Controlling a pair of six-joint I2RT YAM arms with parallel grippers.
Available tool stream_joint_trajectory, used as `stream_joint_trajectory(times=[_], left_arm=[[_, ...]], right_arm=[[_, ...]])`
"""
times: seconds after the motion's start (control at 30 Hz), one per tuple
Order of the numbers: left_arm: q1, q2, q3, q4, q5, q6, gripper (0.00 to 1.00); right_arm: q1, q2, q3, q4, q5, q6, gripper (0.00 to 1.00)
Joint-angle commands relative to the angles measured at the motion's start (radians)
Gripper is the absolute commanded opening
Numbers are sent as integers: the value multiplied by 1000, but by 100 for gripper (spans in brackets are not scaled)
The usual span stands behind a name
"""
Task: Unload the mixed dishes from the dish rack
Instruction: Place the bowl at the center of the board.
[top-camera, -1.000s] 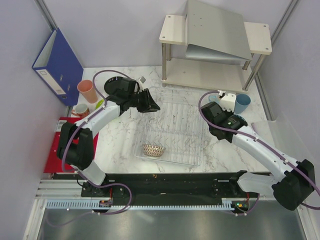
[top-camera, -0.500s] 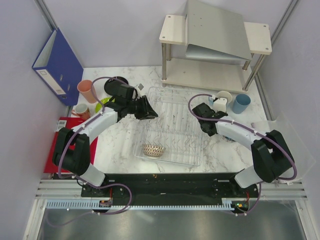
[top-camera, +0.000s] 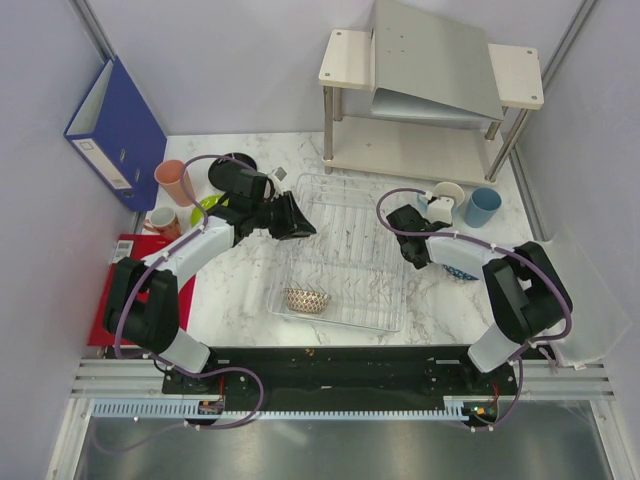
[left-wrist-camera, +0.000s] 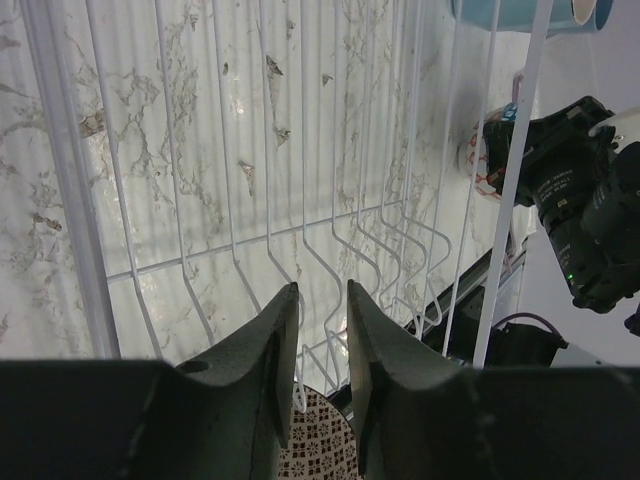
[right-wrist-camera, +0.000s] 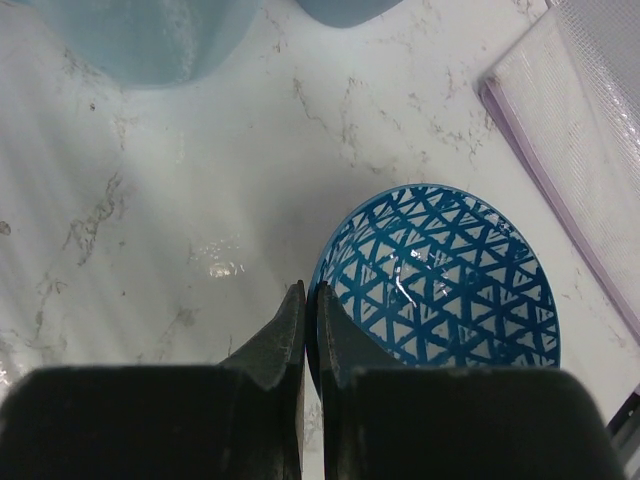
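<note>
The dish rack (top-camera: 352, 232) lies mid-table; a brown-white patterned bowl (top-camera: 307, 299) sits in its near left corner. My left gripper (top-camera: 297, 216) hovers over the rack's far left part, open and empty. In the left wrist view the rack wires (left-wrist-camera: 236, 262) and that bowl (left-wrist-camera: 312, 445) lie below its fingers. My right gripper (right-wrist-camera: 306, 292) is shut on the rim of a blue-white patterned bowl (right-wrist-camera: 440, 275), which also shows on the table right of the rack (top-camera: 462, 271). Two light-blue cups (right-wrist-camera: 150, 40) (right-wrist-camera: 345, 8) stand beyond it.
Left of the rack stand a salmon cup (top-camera: 174, 182), a salmon mug (top-camera: 160, 220), a lime-green plate (top-camera: 205, 207) and a black plate (top-camera: 226, 165), partly behind my left arm. A beige shelf (top-camera: 430, 90) is at the back, a blue binder (top-camera: 115, 125) far left, a clear bag (right-wrist-camera: 585, 120) right.
My right arm has folded back, its gripper lowering the blue bowl toward the table beside the rack's right edge. My left gripper has drawn slightly nearer.
</note>
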Motion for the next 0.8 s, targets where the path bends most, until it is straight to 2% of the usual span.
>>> stream_joint_trajectory(times=[0.0, 0.43, 0.6, 0.77], left_arm=[[-1, -4, -5, 57, 31, -33, 33], [-1, 7, -28, 89, 70, -61, 33], [-1, 6, -26, 83, 68, -56, 33], [-2, 12, -26, 85, 71, -56, 33]], right_arm=[[-17, 28, 19, 50, 10, -26, 0], [-66, 106, 66, 83, -151, -98, 0], [-65, 47, 10, 81, -222, -81, 10], [-66, -38, -46, 75, -251, -67, 13]])
